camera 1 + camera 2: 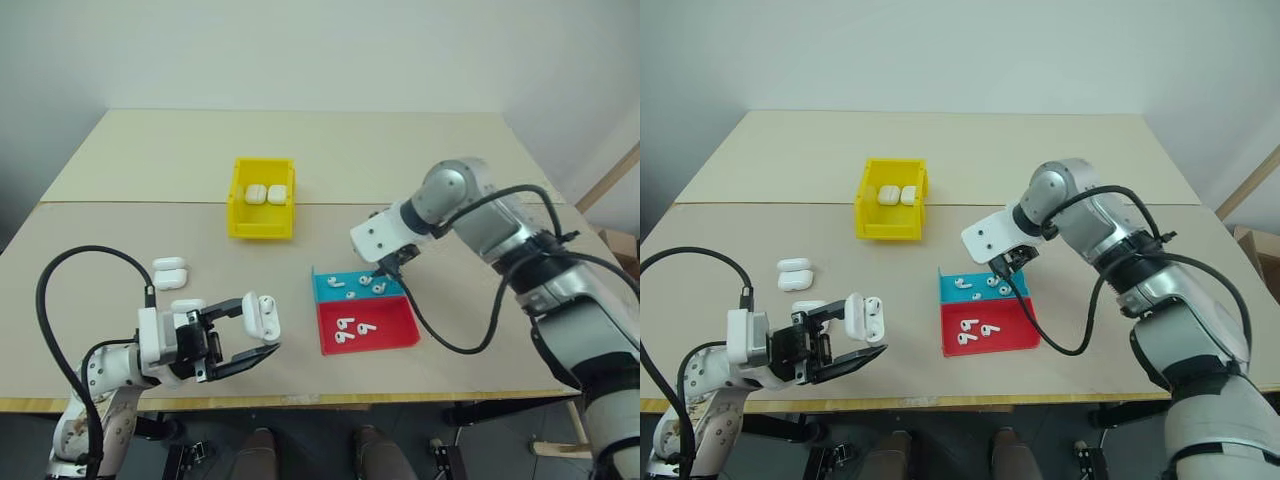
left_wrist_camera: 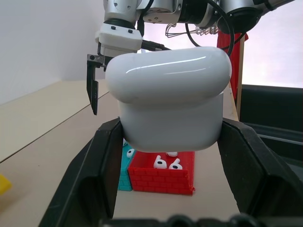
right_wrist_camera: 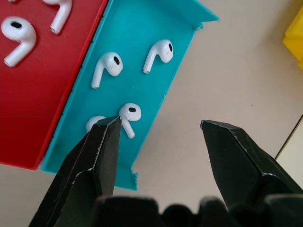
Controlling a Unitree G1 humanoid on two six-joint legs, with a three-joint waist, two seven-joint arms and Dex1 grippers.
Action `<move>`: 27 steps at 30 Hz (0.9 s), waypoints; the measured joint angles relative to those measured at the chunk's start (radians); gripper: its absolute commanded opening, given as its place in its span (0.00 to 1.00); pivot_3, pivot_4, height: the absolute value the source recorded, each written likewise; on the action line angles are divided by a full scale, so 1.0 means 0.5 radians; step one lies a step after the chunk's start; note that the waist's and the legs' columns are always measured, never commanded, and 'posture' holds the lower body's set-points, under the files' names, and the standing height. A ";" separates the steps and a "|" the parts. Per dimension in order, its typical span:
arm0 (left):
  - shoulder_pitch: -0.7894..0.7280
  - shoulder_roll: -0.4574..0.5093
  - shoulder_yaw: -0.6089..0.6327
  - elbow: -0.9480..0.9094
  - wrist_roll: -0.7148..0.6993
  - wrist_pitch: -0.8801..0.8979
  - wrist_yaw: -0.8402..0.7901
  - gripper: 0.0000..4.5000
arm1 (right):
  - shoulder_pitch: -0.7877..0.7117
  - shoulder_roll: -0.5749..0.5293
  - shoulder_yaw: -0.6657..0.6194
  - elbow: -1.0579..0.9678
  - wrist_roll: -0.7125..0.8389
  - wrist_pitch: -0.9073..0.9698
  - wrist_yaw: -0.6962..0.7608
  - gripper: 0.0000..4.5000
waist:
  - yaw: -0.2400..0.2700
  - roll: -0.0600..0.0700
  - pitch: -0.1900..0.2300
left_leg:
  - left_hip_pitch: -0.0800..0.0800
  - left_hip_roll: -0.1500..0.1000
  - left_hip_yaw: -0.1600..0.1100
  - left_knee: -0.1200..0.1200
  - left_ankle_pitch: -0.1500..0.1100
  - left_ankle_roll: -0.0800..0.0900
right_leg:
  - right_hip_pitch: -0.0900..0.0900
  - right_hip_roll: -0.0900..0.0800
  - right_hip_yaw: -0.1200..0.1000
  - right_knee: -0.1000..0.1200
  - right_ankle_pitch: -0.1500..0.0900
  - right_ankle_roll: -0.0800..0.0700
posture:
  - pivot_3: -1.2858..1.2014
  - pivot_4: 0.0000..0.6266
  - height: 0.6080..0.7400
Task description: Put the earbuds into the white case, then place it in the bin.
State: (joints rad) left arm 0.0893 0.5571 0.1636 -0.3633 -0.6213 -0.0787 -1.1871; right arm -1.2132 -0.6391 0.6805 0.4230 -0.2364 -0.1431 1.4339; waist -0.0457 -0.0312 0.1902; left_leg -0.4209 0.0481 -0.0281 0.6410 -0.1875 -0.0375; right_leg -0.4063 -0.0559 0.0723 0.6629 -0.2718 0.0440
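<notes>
My left gripper (image 1: 258, 325) is shut on a white case (image 1: 263, 314), held above the table's near left; in the left wrist view the case (image 2: 168, 104) sits between both black fingers. Its lid looks hinged open. My right gripper (image 3: 158, 123) points down, open, just above the far edge of the blue tray (image 1: 330, 287), with nothing between its fingers. Four earbuds (image 3: 110, 66) lie in that tray; one (image 3: 129, 113) is beside a fingertip. The yellow bin (image 1: 262, 229) stands beyond the trays, toward the middle, with two white cases inside.
A red tray (image 1: 397, 322) with three more earbuds adjoins the blue tray on its near side. Three spare white cases (image 1: 170, 272) lie on the table's left, close to my left gripper. The table's front edge runs just below the left hand.
</notes>
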 measured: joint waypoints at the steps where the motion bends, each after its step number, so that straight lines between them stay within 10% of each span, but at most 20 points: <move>1: 0.001 -0.001 -0.005 -0.002 0.005 -0.010 0.001 0.61 | -0.002 0.023 0.006 0.045 -0.033 -0.055 0.005 0.71 | 0.001 0.000 0.000 | 0.000 0.000 0.000 0.000 0.000 0.000 | 0.000 0.000 0.000 0.000 0.000 0.000 | 0.52 0.24 1.00; 8: 0.004 -0.002 -0.018 -0.010 0.026 -0.017 0.028 0.61 | -0.090 0.132 0.020 0.297 -0.152 -0.269 0.043 0.44 | 0.005 0.002 0.001 | 0.000 0.000 0.000 0.000 0.000 0.000 | 0.000 0.000 0.000 0.001 0.000 -0.001 | 0.52 0.24 1.00; 27: 0.001 -0.003 -0.052 -0.025 0.057 -0.018 0.041 0.61 | -0.107 0.221 0.019 0.470 -0.272 -0.445 0.095 0.44 | 0.005 0.004 0.002 | 0.001 0.000 0.000 0.000 0.000 0.000 | 0.000 0.000 0.000 0.002 0.001 -0.001 | 0.52 0.24 1.00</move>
State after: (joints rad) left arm 0.0897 0.5559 0.1375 -0.3759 -0.5925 -0.0878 -1.1666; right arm -1.2666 -0.5288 0.6901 0.6577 -0.3725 -0.3658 1.4816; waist -0.0432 -0.0293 0.1913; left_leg -0.4206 0.0480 -0.0281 0.6409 -0.1874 -0.0375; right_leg -0.4063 -0.0559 0.0723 0.6637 -0.2715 0.0435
